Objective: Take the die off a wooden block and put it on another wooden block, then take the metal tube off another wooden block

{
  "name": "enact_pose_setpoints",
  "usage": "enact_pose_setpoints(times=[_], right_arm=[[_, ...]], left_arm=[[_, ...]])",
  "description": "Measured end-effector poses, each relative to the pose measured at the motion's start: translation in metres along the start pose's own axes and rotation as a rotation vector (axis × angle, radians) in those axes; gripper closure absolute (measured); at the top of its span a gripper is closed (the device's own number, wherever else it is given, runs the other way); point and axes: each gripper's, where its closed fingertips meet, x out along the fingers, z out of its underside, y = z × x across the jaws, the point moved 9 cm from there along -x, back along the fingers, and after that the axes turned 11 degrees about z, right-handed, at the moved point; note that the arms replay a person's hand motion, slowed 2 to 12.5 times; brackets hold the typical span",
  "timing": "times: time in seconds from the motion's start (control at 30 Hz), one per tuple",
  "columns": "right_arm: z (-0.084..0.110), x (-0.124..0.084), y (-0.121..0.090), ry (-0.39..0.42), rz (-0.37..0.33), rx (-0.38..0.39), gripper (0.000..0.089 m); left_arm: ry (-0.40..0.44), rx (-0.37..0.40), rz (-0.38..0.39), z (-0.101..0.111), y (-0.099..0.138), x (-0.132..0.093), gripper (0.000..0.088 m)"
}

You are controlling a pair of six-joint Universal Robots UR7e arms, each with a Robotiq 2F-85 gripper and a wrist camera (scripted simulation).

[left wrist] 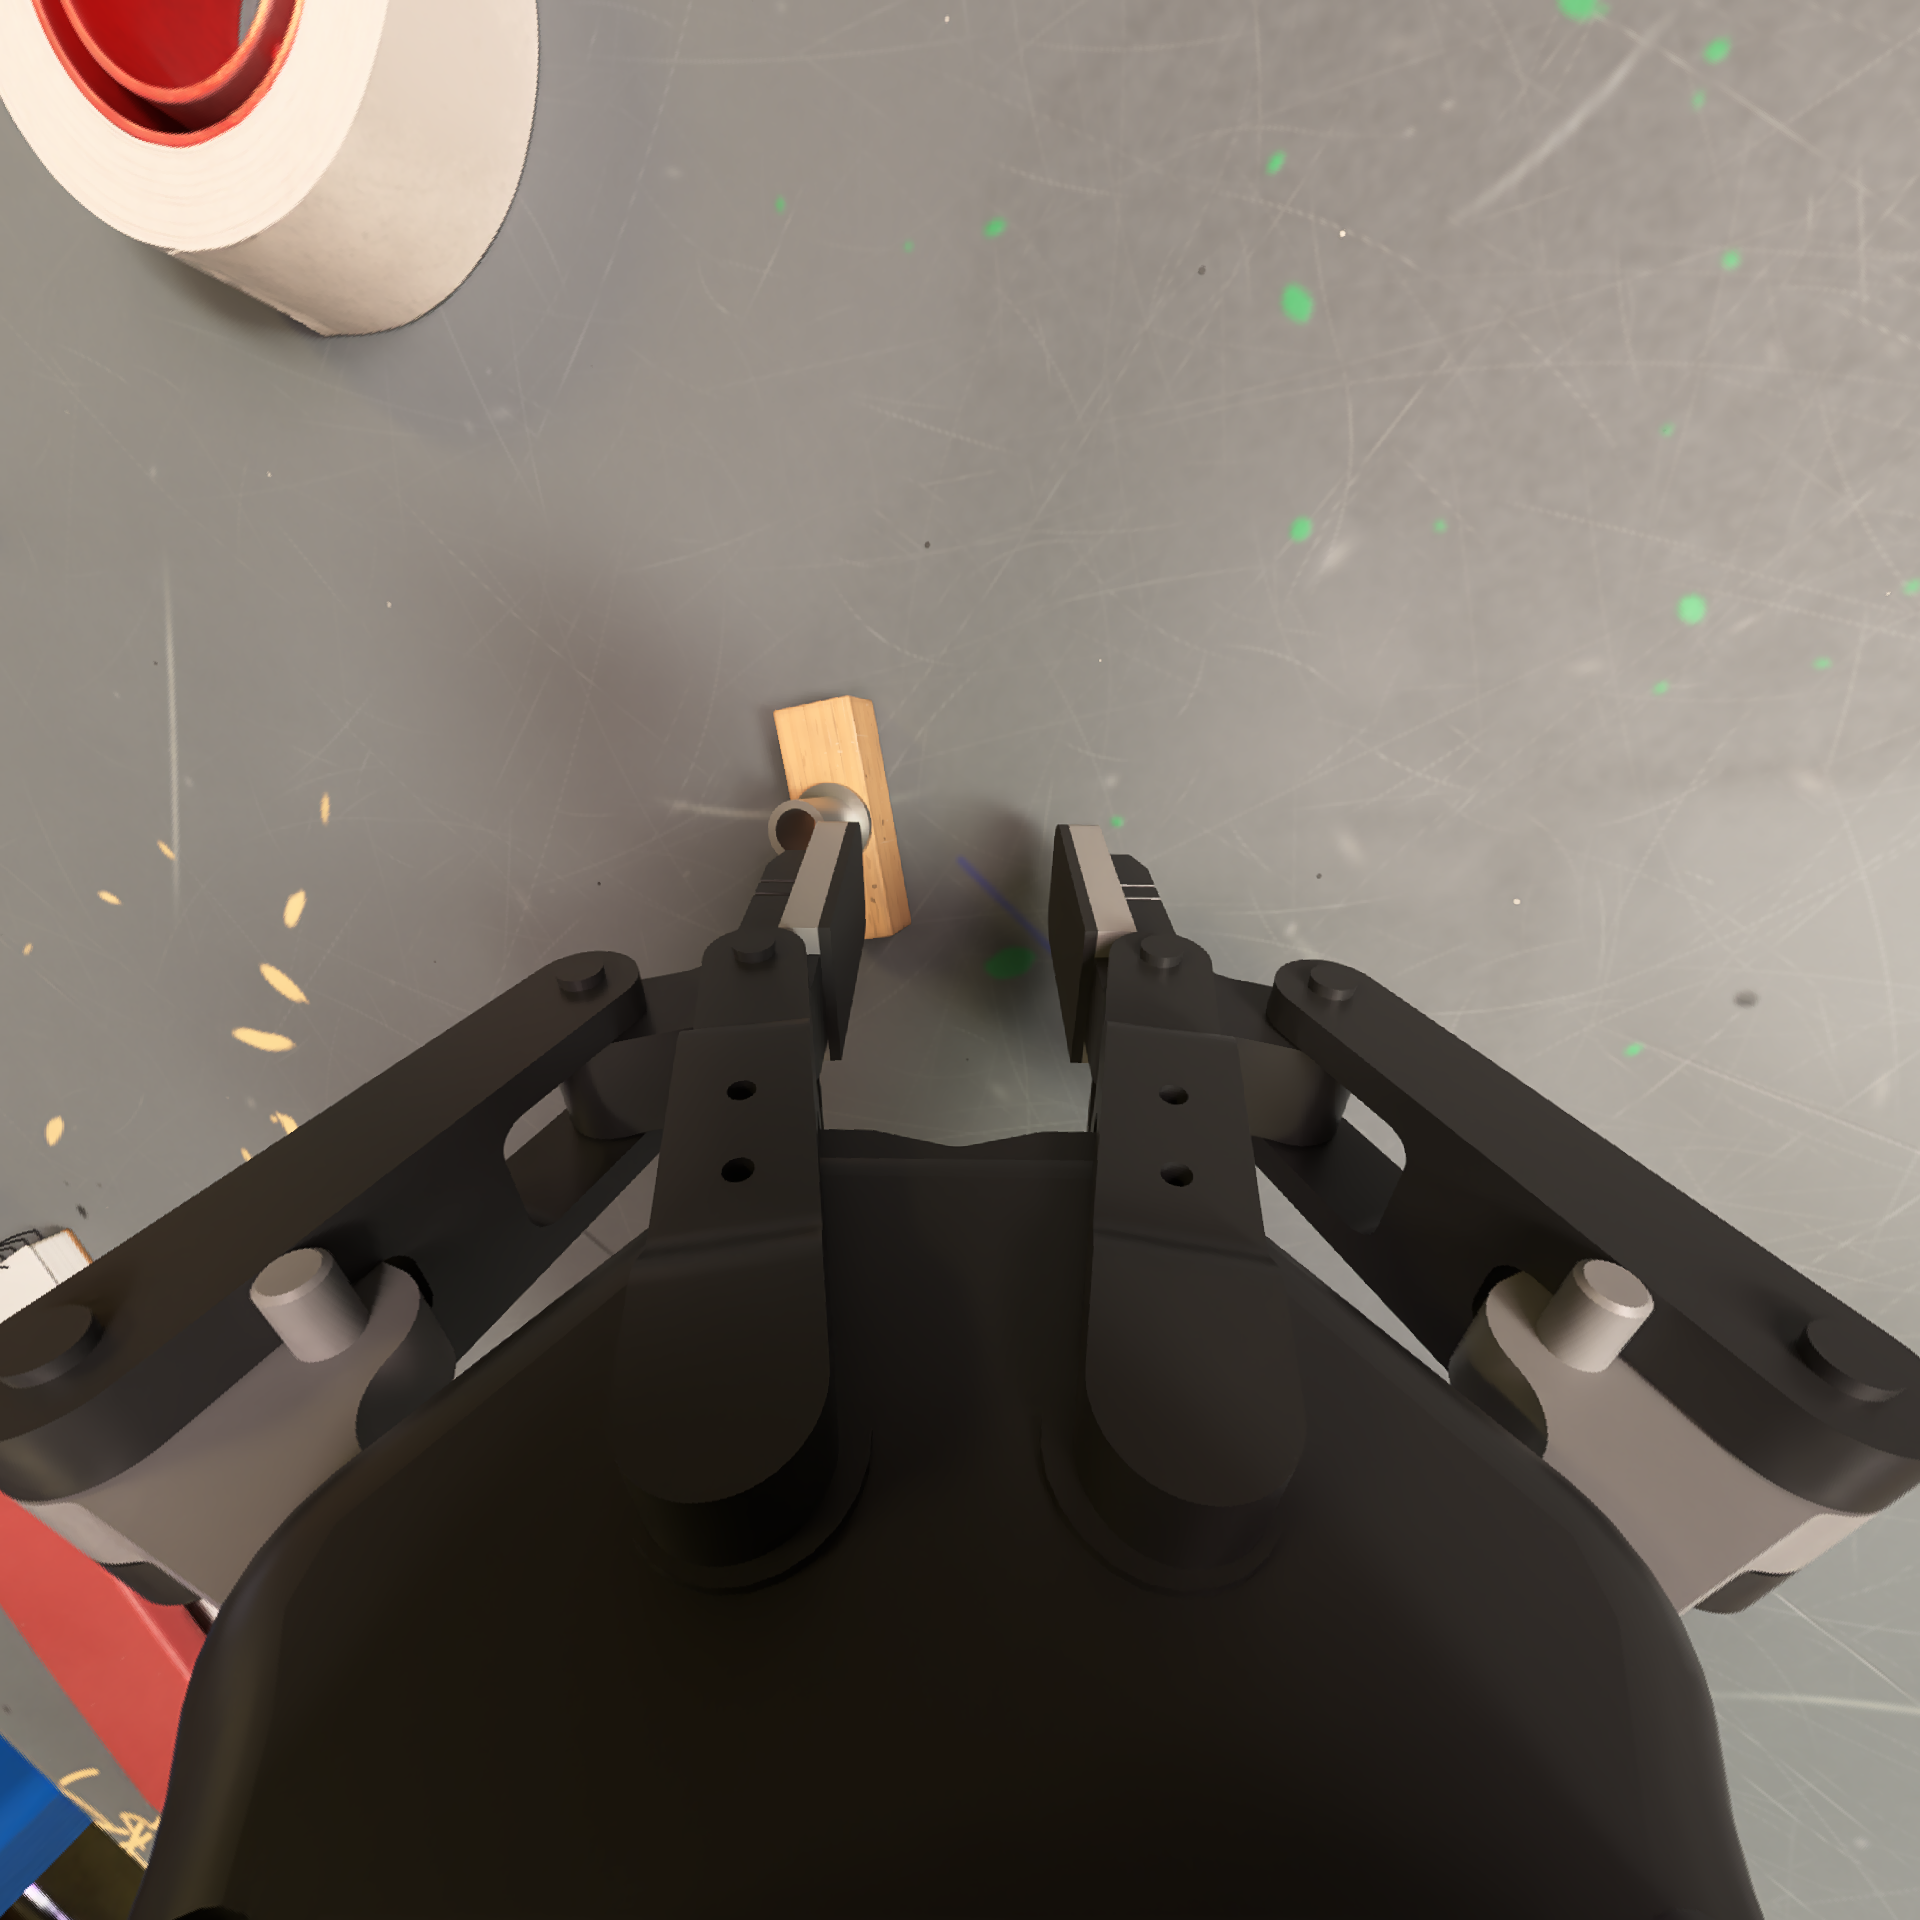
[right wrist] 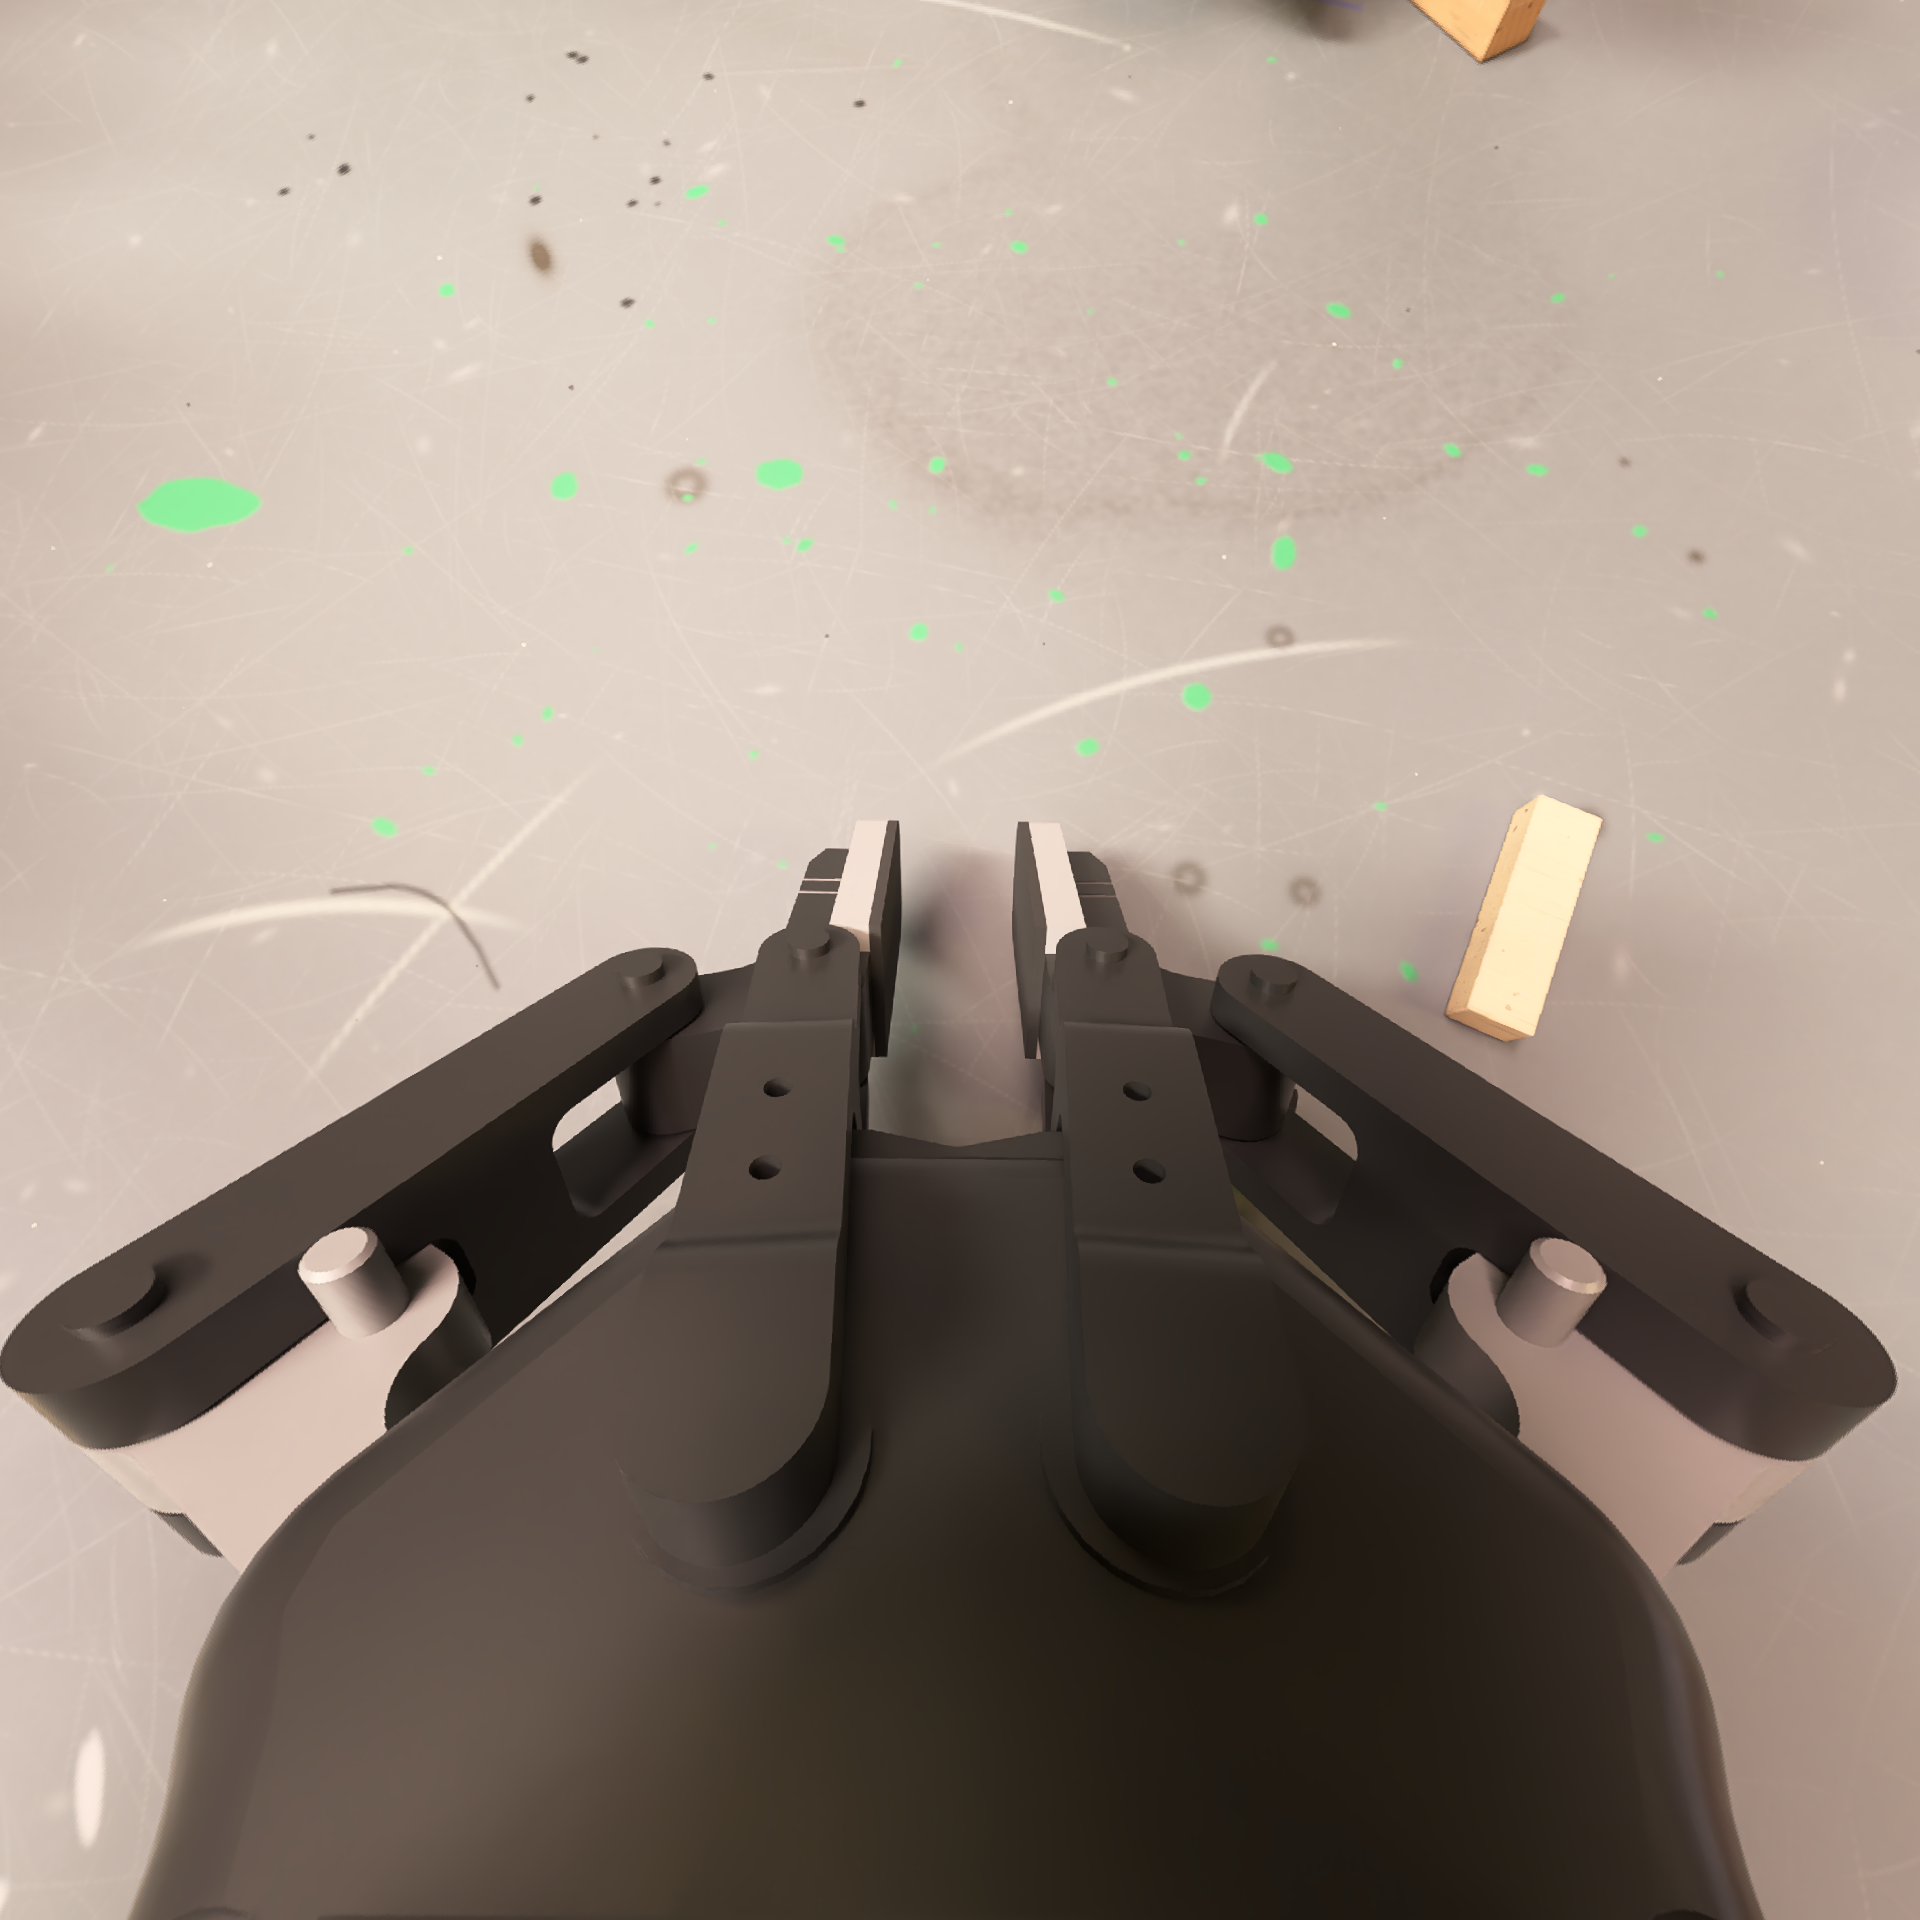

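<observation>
In the left wrist view a tan wooden block lies on the grey table with a short metal tube standing upright on it. My left gripper is open above the table; its left finger overlaps the block and tube, which sit left of the gap. In the right wrist view my right gripper is open and empty over bare table. A pale wooden block lies to its right with nothing on it. A corner of another tan block shows at the top edge. No die is in view.
A large roll of white tape with a red core lies at the far left in the left wrist view. Red and blue objects show at the lower left edge. The grey table is scratched and flecked with green paint.
</observation>
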Motion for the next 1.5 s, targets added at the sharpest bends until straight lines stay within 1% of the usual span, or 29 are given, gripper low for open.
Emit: enact_pose_setpoints(times=[0.13,0.23,0.3,0.4,0.6,0.83,1.23,1.5], right_arm=[[0.0,0.0,0.0,0.0,0.0,-0.001,0.0695],[0.0,-0.001,0.0,0.001,0.002,-0.001,0.0695],[0.0,-0.001,0.0,0.002,0.003,-0.002,0.0696],[-0.001,-0.001,0.0,0.003,0.004,-0.002,0.0696],[-0.001,-0.002,0.0,0.004,0.005,-0.002,0.0697],[-0.001,-0.001,0.0,0.003,0.005,-0.003,0.0697],[-0.001,-0.002,0.0,0.006,0.007,-0.005,0.0698],[-0.001,-0.003,0.0,0.009,0.009,-0.004,0.0699]], left_arm=[[-0.002,-0.005,0.017,0.001,0.003,-0.002,0.0532],[0.0,0.008,0.045,0.001,0.006,-0.005,0.0543],[0.009,0.017,0.05,0.001,0.008,-0.007,0.0543],[0.034,0.017,0.035,0.0,0.006,-0.01,0.054],[0.082,-0.009,-0.009,-0.004,-0.001,-0.015,0.0519],[0.057,-0.018,-0.063,-0.006,-0.011,-0.011,0.0507],[0.039,-0.027,-0.044,-0.011,-0.017,0.003,0.052],[0.045,-0.074,-0.057,-0.011,-0.021,0.005,0.0541]])
